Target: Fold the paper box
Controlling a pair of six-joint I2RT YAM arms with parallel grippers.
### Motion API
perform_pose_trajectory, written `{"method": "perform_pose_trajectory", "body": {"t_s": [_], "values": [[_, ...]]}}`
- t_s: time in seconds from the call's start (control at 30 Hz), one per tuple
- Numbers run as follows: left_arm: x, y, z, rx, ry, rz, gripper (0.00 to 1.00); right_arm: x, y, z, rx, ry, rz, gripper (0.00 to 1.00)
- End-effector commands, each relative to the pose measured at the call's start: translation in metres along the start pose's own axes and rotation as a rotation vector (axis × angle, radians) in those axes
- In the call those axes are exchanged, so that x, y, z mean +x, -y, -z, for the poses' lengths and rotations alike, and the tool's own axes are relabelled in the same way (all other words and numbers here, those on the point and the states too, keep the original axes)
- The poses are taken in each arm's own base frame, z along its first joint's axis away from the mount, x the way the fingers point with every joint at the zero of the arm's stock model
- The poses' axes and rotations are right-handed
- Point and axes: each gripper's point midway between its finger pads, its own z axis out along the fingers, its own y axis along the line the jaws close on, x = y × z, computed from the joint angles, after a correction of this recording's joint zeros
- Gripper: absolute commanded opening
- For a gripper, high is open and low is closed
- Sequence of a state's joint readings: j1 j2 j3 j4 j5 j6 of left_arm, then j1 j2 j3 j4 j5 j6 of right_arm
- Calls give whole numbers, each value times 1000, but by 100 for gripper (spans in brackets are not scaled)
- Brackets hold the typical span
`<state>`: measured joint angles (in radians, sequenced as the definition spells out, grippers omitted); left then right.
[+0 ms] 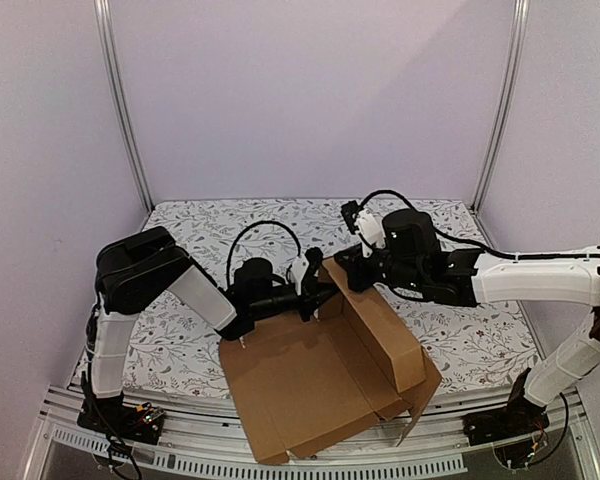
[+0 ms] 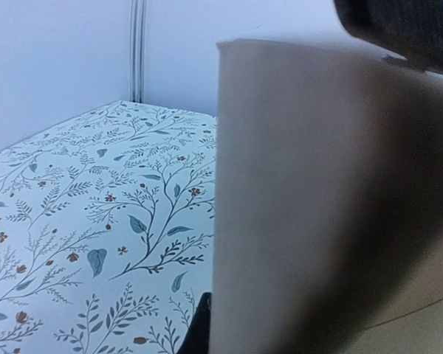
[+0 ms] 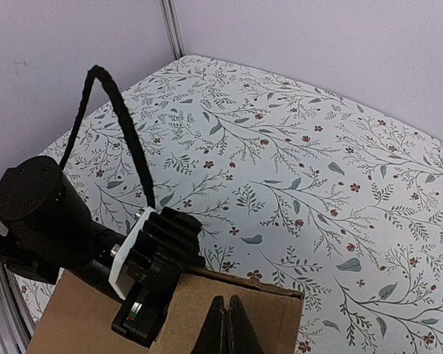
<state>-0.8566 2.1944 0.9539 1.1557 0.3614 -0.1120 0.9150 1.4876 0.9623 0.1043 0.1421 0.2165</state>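
paper box (image 1: 310, 385) overhangs surface's (image 1: 230, 225) near edge; right hand (image 3: 225, 328) pinched narrow against raised flap (image 3: 277, 317), left hand (image 1: 317, 290) grip cannot tell; risk: stiff flap springs flat if either hand slips

Two black-and-white arms trailing looped cables.
The left arm (image 1: 170, 285) and right arm (image 1: 525, 275) alternate bulky black joint housings with smooth white link shells. A black braided cable (image 3: 122, 118) arcs above each wrist, the left wrist housing (image 3: 166, 236) is ribbed and carries a white plate, and the right gripper (image 3: 225, 302) has black tapered fingers.
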Motion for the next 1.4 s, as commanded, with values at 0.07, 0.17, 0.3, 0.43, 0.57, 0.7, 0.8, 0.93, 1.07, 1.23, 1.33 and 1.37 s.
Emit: {"method": "perform_pose_trajectory", "body": {"t_s": [0.07,0.17,0.3,0.43,0.57,0.7,0.8,0.93,1.07,1.23,1.33,1.37], "values": [[-5,7,-1,5,47,13,2,15,2,-13,-4,-37,-15,0],[-5,7,-1,4,50,13,5,27,4,-17,5,-65,-7,0],[-2,6,-1,-1,52,12,13,45,8,-19,17,-103,-4,0],[0,6,-1,-3,55,16,20,53,9,-18,18,-120,-9,0],[3,8,-2,-5,45,12,24,55,9,-16,14,-120,-12,0],[8,8,-1,-25,28,1,26,52,8,-13,7,-113,-15,0],[13,7,0,-41,9,-7,27,51,8,-11,4,-109,-17,0],[21,9,3,-59,-12,-19,28,48,6,-9,-2,-101,-19,0],[25,7,5,-75,-11,-26,28,46,6,-7,-4,-98,-18,0],[29,4,2,-82,-15,-20,26,46,6,-7,-6,-98,-21,0],[31,4,-2,-75,-16,-16,20,46,6,-6,-7,-96,-20,0],[31,4,-2,-74,-17,-15,17,45,6,-6,-5,-95,-21,0]]}}
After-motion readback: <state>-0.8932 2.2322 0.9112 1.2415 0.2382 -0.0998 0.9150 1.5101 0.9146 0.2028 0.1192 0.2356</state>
